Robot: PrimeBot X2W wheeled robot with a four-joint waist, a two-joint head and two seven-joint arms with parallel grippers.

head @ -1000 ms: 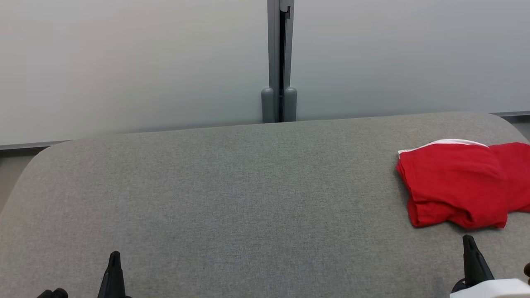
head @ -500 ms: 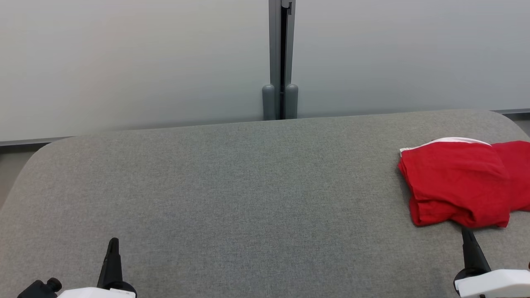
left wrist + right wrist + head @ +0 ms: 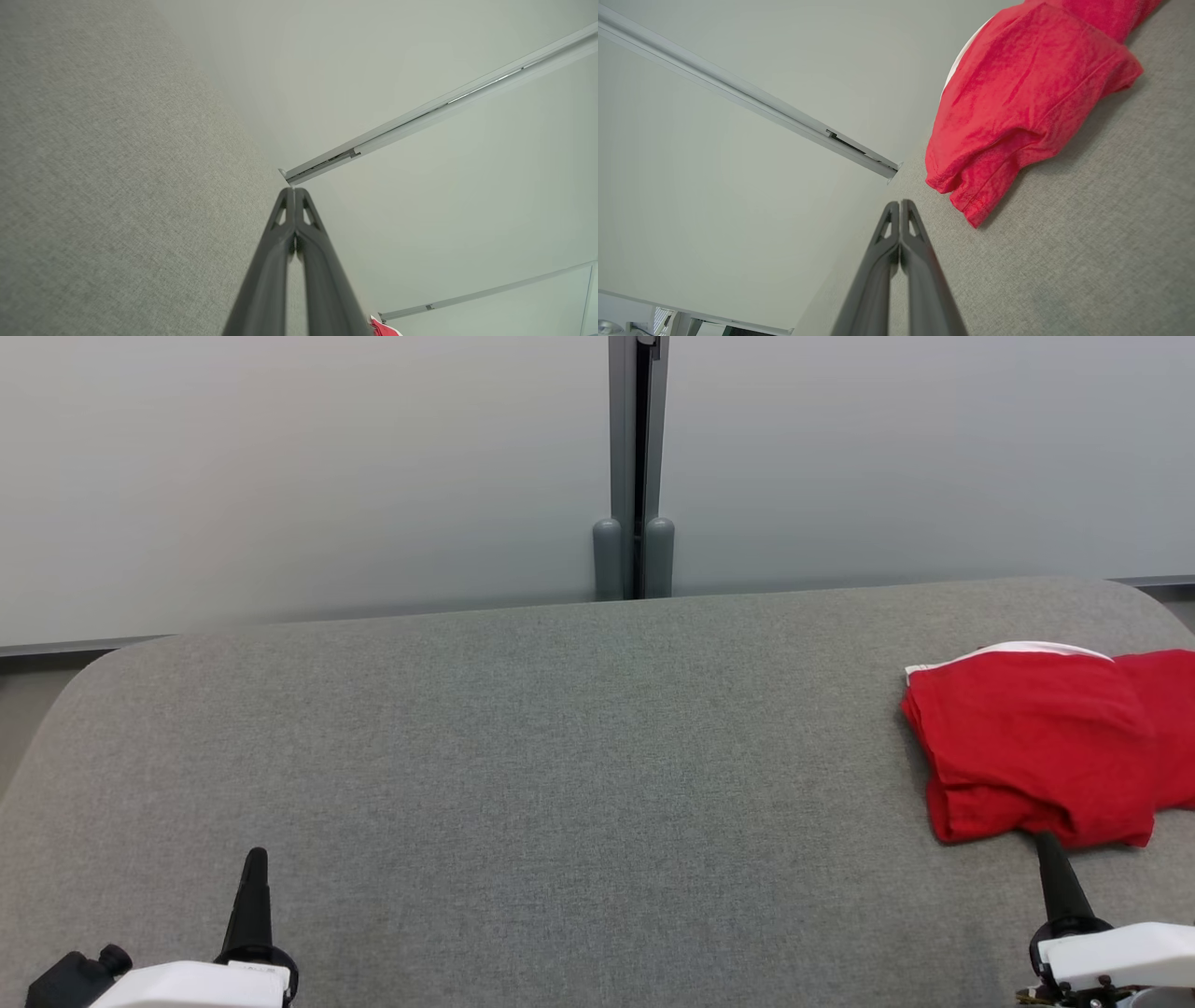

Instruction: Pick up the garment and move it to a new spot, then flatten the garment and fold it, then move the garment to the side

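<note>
Garment (image 3: 1036, 747) folded at far right, both grippers shut

Red and folded, it lies at the far right of the grey padded table (image 3: 560, 756). The left gripper (image 3: 256, 859) and right gripper (image 3: 1044, 845) are both pinched closed and empty. The right tip hovers well above the table, short of the near hem, so a forward nudge would pass over it and spare the fold. The right wrist view reveals the doubled hem layers close up. The head view places both grippers above the table.
</note>
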